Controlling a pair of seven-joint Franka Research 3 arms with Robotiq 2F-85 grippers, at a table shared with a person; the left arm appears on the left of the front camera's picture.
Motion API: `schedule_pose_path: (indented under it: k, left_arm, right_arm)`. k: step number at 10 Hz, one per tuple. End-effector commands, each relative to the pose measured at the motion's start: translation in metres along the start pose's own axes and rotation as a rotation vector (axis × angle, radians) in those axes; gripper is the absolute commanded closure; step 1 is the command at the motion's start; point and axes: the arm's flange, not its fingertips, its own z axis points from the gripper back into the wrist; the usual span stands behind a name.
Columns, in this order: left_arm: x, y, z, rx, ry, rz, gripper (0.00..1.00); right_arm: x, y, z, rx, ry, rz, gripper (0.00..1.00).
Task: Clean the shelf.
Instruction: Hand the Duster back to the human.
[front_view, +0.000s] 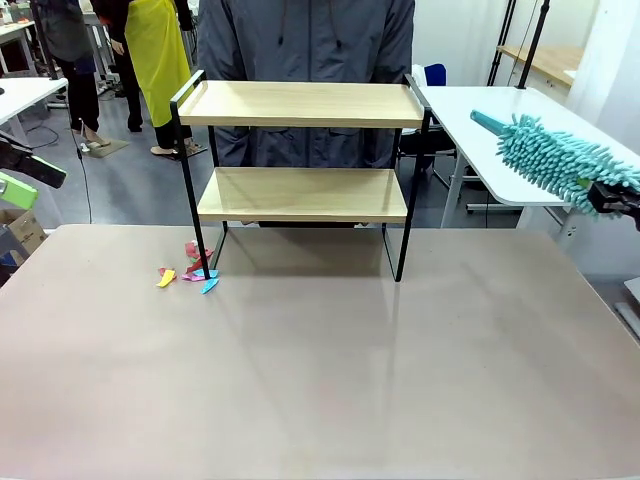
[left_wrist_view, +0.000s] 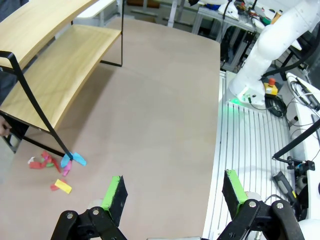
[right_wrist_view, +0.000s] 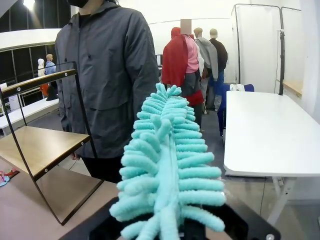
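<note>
Table (front_view: 320, 380) holds shelf (front_view: 300, 104), boards apparently bare; scraps (front_view: 190, 268) beside leg.

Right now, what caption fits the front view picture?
Right claw holds a teal duster beside the bare shelf; colourful scraps lie by its leg.

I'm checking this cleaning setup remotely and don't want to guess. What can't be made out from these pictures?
- Right claw: front view, cut off by the picture's right edge; right wrist view, its fingers are buried behind the teal duster.
- Left claw: front view, mostly cut by the left edge.
- Colored scraps by the shelf leg: too small to identify.
- Dust on the shelf boards: too fine to tell.
</note>
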Motion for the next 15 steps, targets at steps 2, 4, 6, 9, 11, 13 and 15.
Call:
schedule_pose_path:
  k: [2,4,6,9,11,13,15]
  left_arm:
    - [0.0022,0.0001,0.0016,-0.01,-0.013,0.0,0.0]
    - [0.0022,0.0001,0.0016,-0.01,-0.013,0.0,0.0]
    - [0.0022,0.0001,0.0016,-0.01,-0.013,0.0,0.0]
    - [0.0022,0.0001,0.0016,-0.01,-0.013,0.0,0.0]
    - [0.0022,0.0001,0.0016,-0.01,-0.013,0.0,0.0]
    - [0.0022,0.0001,0.0016,-0.01,-0.013,0.0,0.0]
    - [0.0022,0.0001,0.0016,-0.01,-0.013,0.0,0.0]
  right_arm:
    - [0.0051,0.0014,0.0007,-0.007,0.006,0.008,0.84]
    - [0.0051,0.0014,0.0007,-0.007,0.006,0.008,0.84]
    - [0.0051,0.0014,0.0007,-0.007,0.006,0.008,0.84]
    - [0.0051,0.0014,0.0007,-0.007,0.006,0.008,0.84]
    - [0.0051,0.0014,0.0007,-0.007,0.006,0.008,0.84]
    - [0.0051,0.0014,0.0007,-0.007,0.006,0.008,0.84]
    - [0.0022,-0.0015,0.0007,0.008,0.006,-0.014,0.26]
